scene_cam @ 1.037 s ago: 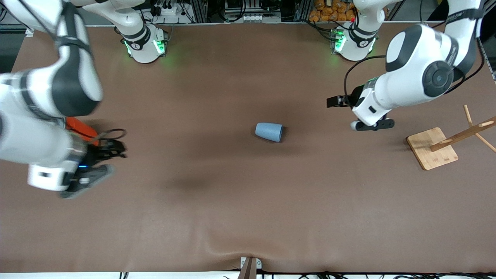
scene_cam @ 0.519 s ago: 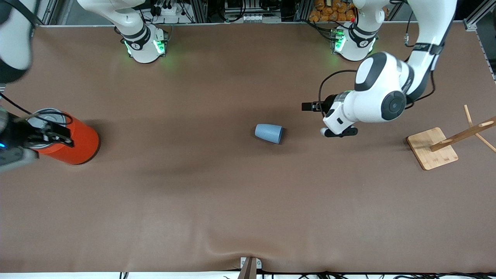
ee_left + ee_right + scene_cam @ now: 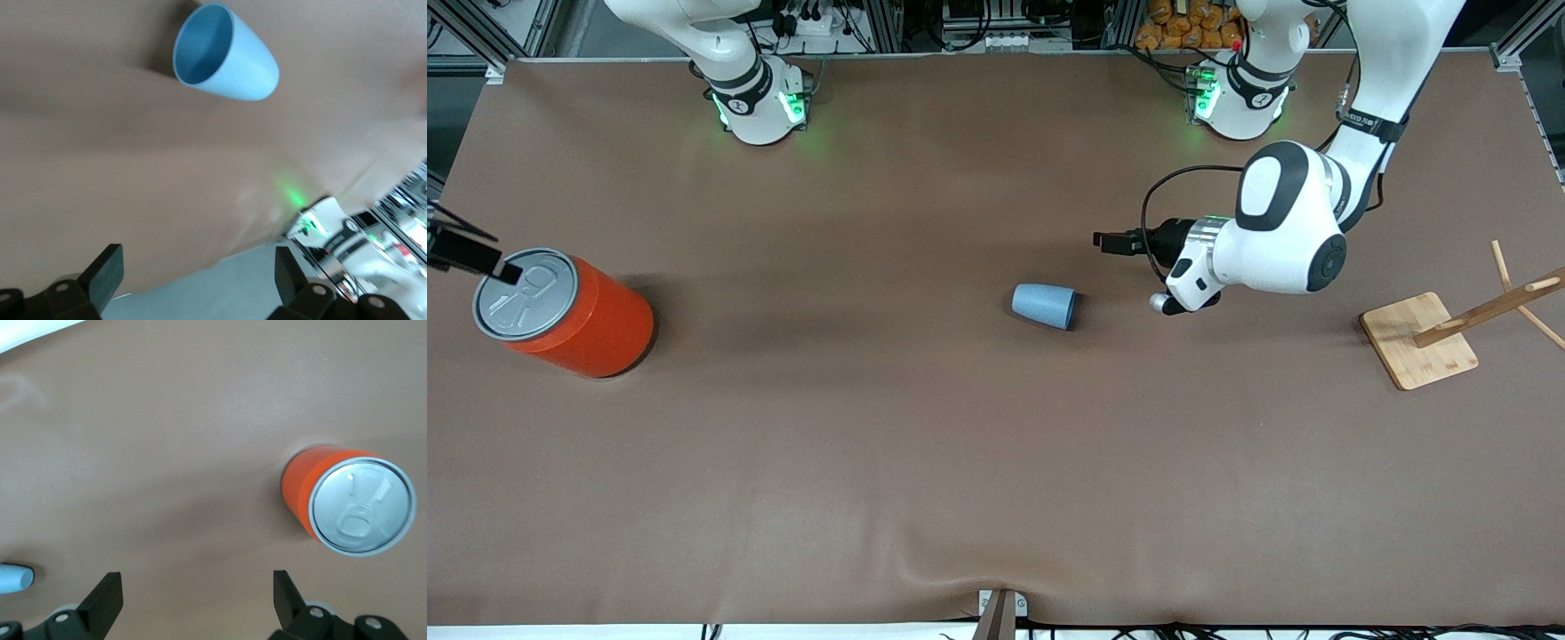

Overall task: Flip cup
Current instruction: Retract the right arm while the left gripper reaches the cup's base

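Your cup (image 3: 1044,305) lies on its side near the middle of the table (image 3: 960,462), its open mouth turned toward the left arm's end, as the left wrist view shows it (image 3: 223,53) with the hollow facing the camera. Nothing touches it, so the flip is not begun: you have yet to reach it, grasp it, and stand it up on its base or its rim, whichever you intend. The left gripper (image 3: 193,280) hangs just beside the cup toward the left arm's end of the table, well above the cloth, with its fingers spread wide and nothing between them. The right gripper (image 3: 193,603) is off at the right arm's end, above the table near the orange can (image 3: 560,311), likewise spread wide and empty; that arm is still moving away. A wooden stand (image 3: 1418,340) sits toward the left arm's end, well apart from the cup. Against the earlier frames, the cup has not shifted at all, while the left arm has swung in from near the wooden stand and now sits much closer to the cup; the right arm has pulled away from over the can and almost out of the front view, leaving the can mostly uncovered.
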Controlling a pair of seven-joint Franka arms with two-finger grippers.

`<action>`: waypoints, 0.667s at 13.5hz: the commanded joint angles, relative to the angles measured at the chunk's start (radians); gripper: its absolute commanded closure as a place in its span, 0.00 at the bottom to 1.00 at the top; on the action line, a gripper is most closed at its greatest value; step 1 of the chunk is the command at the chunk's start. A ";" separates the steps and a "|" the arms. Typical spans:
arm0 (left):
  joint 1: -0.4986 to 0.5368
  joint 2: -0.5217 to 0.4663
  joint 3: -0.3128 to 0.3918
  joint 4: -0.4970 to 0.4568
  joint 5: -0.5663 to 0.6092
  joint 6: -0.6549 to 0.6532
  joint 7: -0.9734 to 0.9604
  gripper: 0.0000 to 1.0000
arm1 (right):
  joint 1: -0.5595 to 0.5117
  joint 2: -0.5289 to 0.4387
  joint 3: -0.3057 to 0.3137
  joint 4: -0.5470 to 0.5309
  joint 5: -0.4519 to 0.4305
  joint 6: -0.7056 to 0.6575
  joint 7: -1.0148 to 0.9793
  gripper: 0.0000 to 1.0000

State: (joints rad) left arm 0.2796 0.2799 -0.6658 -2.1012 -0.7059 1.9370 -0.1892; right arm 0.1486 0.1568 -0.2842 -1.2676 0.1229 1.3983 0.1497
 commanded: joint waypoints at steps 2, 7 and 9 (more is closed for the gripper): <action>0.033 0.027 -0.006 -0.045 -0.081 0.046 0.148 0.00 | -0.050 -0.239 0.073 -0.264 -0.067 0.082 0.034 0.00; 0.033 0.154 -0.006 -0.056 -0.203 0.143 0.411 0.00 | -0.101 -0.237 0.076 -0.280 -0.118 0.149 -0.094 0.00; 0.024 0.211 -0.008 -0.054 -0.265 0.212 0.512 0.00 | -0.098 -0.237 0.068 -0.277 -0.112 0.148 -0.088 0.00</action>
State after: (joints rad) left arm 0.3043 0.4410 -0.6630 -2.1572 -0.9107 2.0954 0.2359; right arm 0.0752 -0.0659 -0.2333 -1.5268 0.0171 1.5323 0.0763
